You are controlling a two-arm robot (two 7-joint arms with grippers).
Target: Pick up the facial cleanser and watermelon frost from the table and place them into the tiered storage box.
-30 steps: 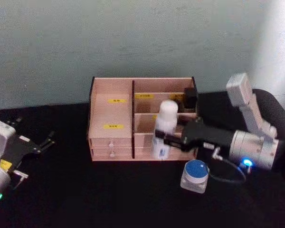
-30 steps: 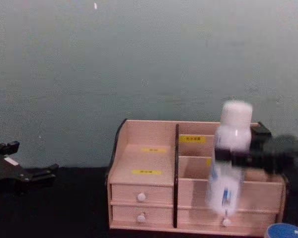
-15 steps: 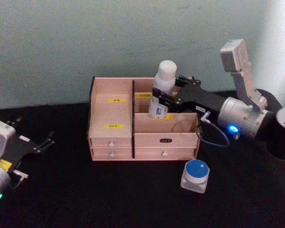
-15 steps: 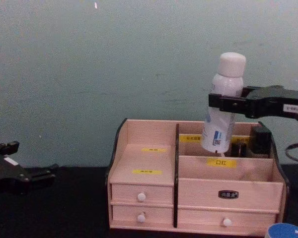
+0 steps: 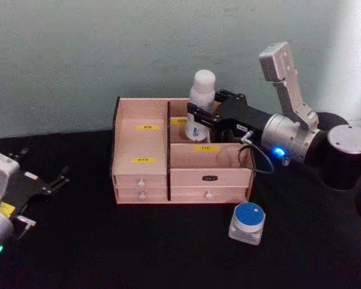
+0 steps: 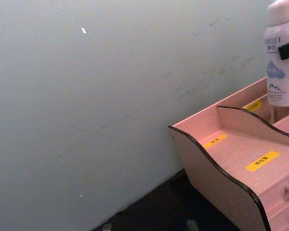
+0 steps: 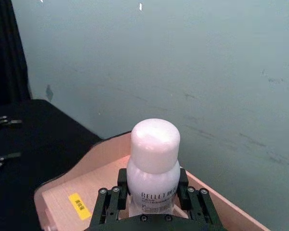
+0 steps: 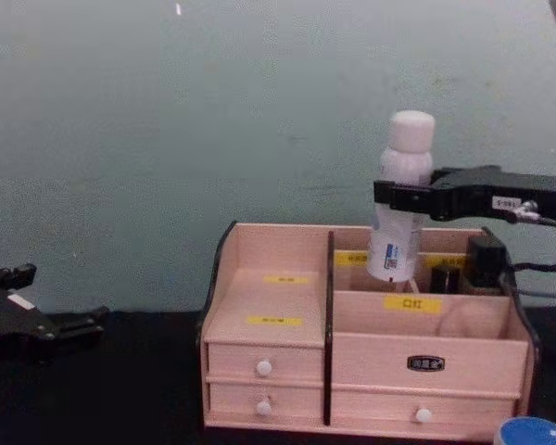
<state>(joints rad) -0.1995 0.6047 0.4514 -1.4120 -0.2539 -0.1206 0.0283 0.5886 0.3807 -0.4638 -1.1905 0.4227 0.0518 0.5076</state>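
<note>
Facial cleanser point(image 5: 202, 103): white bottle, rounded white cap, blue print on label. Upright, base dipped just below back rim of tiered storage box point(image 5: 141, 141), over its rear middle compartment. Right gripper point(image 5: 200, 118) reaches in from box's right, black fingers pinching bottle mid-body. Watermelon frost point(image 5: 246, 221): blue-lidded clear jar on table point(image 5: 138, 253), near box's front right corner. Left gripper point(image 5: 42, 171) well left of box, fingers spread, empty.

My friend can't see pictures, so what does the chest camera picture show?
The right gripper holds a white bottle over a back compartment of the pink tiered storage box, in front of a grey-green wall. The left gripper sits idle at the far left, low over the black table.
</note>
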